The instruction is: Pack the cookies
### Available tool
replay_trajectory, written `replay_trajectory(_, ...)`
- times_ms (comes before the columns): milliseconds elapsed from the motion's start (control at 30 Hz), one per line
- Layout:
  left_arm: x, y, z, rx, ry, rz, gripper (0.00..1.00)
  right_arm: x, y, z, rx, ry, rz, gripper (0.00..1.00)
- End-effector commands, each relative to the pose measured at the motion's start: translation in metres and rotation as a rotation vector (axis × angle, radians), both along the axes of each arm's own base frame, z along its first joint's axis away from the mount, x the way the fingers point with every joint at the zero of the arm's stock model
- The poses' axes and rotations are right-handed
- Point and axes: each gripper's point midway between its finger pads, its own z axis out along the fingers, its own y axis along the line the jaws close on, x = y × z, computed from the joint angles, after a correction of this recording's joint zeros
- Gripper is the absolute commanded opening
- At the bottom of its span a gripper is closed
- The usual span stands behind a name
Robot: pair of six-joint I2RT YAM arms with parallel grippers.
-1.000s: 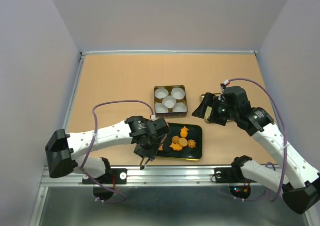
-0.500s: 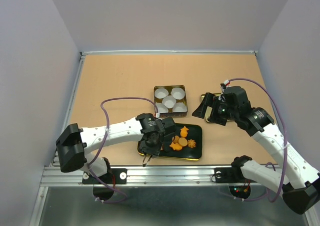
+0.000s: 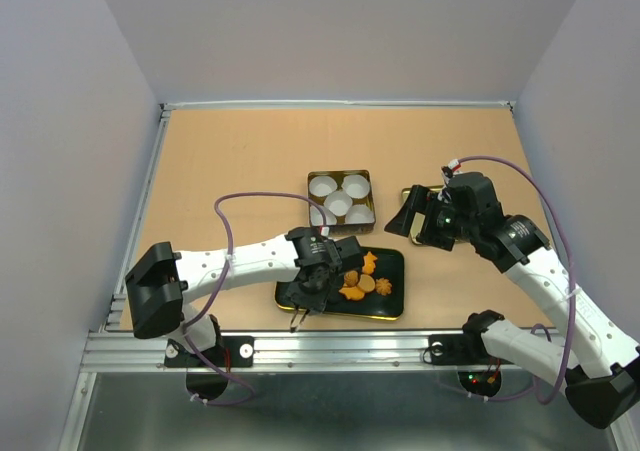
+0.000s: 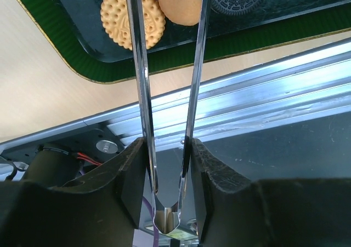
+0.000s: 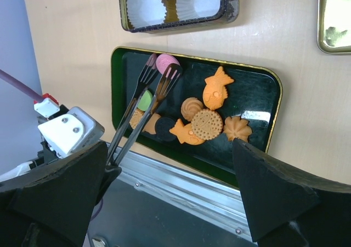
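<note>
Tan table [image 3: 230, 161]: left gripper [image 4: 167, 165] clamps tongs [image 4: 141, 93], tips at pink cookie [image 5: 167, 62] straight ahead (left arm nearer); right gripper [image 3: 420, 221] wide, empty.

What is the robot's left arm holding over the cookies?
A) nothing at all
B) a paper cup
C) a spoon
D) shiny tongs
D: the left gripper is clamped on shiny tongs, and their tips hang over the cookies in the green tray.
</note>
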Motion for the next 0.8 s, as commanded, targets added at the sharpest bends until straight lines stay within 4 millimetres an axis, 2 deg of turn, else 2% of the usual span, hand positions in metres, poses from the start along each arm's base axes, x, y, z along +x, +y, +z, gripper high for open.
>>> replay_trajectory(0, 0.005, 0.0, 0.019, -0.015, -0.042, 0.011, 0.37, -0.002, -0.005, -0.005, -0.024, -0.012, -0.002, 1.0)
replay_trajectory(167, -0.002, -0.005, 0.03, -0.078, -0.021, 0.027, 0.31, -0.001, -0.005, -0.004, -0.023, -0.015, -0.003, 1.0)
replay_trajectory(300, 0.002, -0.01, 0.049, -0.155, -0.061, 0.039, 0.23, -0.001, -0.005, -0.005, -0.024, -0.012, -0.002, 1.0)
replay_trajectory(533, 0.006, -0.013, 0.074, -0.25, -0.112, 0.043, 0.17, -0.001, -0.004, -0.006, -0.022, -0.005, -0.003, 1.0)
replay_trajectory(767, 0.018, -0.011, 0.102, -0.328, -0.206, 0.057, 0.16, -0.001, -0.003, -0.007, -0.017, 0.007, -0.005, 1.0)
